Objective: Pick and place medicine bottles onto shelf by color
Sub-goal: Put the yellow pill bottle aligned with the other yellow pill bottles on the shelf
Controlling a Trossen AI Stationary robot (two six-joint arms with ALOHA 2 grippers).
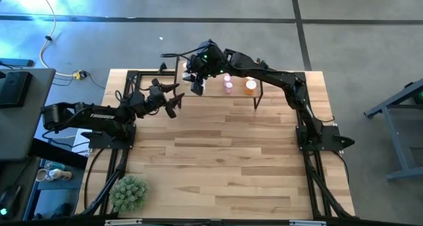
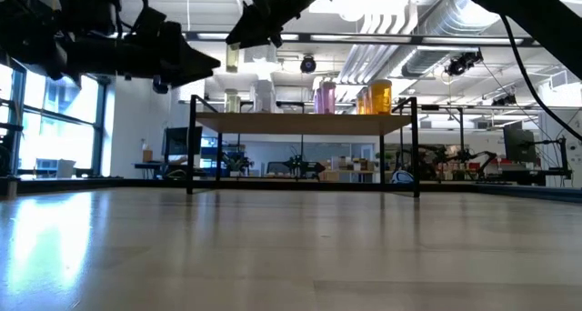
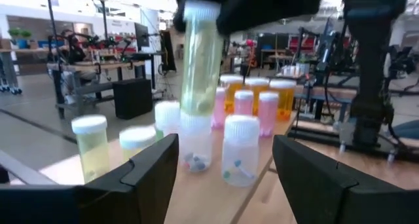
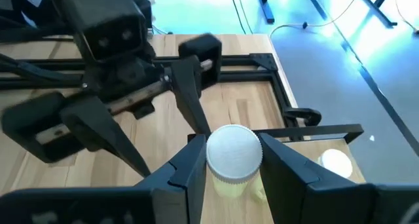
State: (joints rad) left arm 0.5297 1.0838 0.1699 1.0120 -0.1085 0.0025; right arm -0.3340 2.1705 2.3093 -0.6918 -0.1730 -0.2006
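The shelf [image 2: 300,122] stands at the table's far side on thin black legs. On it stand yellow-green [image 3: 91,152], clear-white [image 3: 239,152], pink [image 1: 228,86] and orange [image 1: 250,87] medicine bottles. My right gripper [image 4: 234,160] reaches over the shelf's left end and is shut on a yellow-green bottle [image 3: 201,67], held above the standing bottles. My left gripper [image 1: 175,102] is open and empty. It hovers just near and left of the shelf and points at the bottles. My right gripper pinches the yellow-green bottle by its white cap [image 4: 234,152], one finger on each side. The fingers come in from the right and point left, slanting down. The bottle hangs upright below them [image 2: 233,58], clear of the shelf top and the other bottles.
A spiky green plant [image 1: 129,193] sits at the table's near left corner. Black frame rails [image 1: 125,87] run along the table's left and right edges. The wide wooden table top [image 1: 225,160] lies near of the shelf.
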